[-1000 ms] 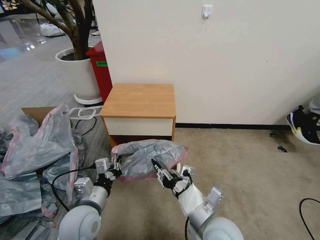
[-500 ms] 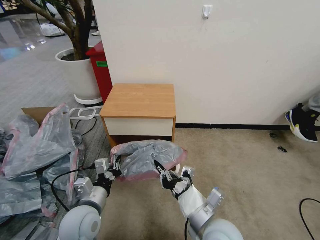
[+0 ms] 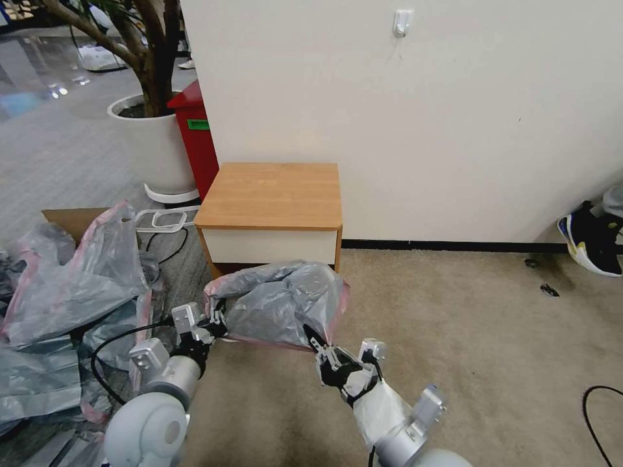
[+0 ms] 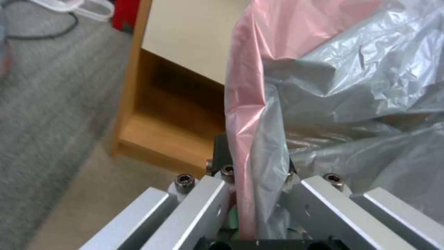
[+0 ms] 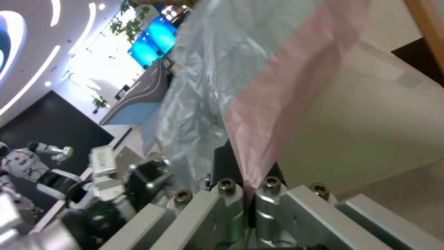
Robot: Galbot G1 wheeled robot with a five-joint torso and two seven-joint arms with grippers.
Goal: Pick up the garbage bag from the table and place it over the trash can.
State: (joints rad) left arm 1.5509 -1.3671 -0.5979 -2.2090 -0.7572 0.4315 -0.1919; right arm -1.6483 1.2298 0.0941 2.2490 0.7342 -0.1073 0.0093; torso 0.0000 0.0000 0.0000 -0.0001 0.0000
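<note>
- Your left gripper (image 3: 217, 322) is clamped on the pink rim band of the garbage bag (image 3: 279, 301); in the left wrist view the film runs straight down between its fingers (image 4: 217, 194).
- Your right gripper (image 3: 316, 338) is pinched on the rim too, at the opposite corner – the right wrist view shows the pink edge going between its fingers (image 5: 231, 198).
- Bag hangs betw. the two grippers, off the floor, just ahead of both. Two-point hold looks meant to keep the mouth spread so it can go over a bin rim – that's my read, not seen.
- Beyond the bag: the table (image 3: 272, 194), top bare, so the pick-up part looks done.
- Off to your left gripper's outer side: heap of bags (image 3: 71, 292) on the floor, not touching yours.
- Can't make out the trash can for sure.
- Vs 0.5 s ago: right gripper has pulled back twd the robot & slightly right, left gripper has shifted left; bag sits higher, bunched taller, less flat. Table & heap unchanged.
</note>
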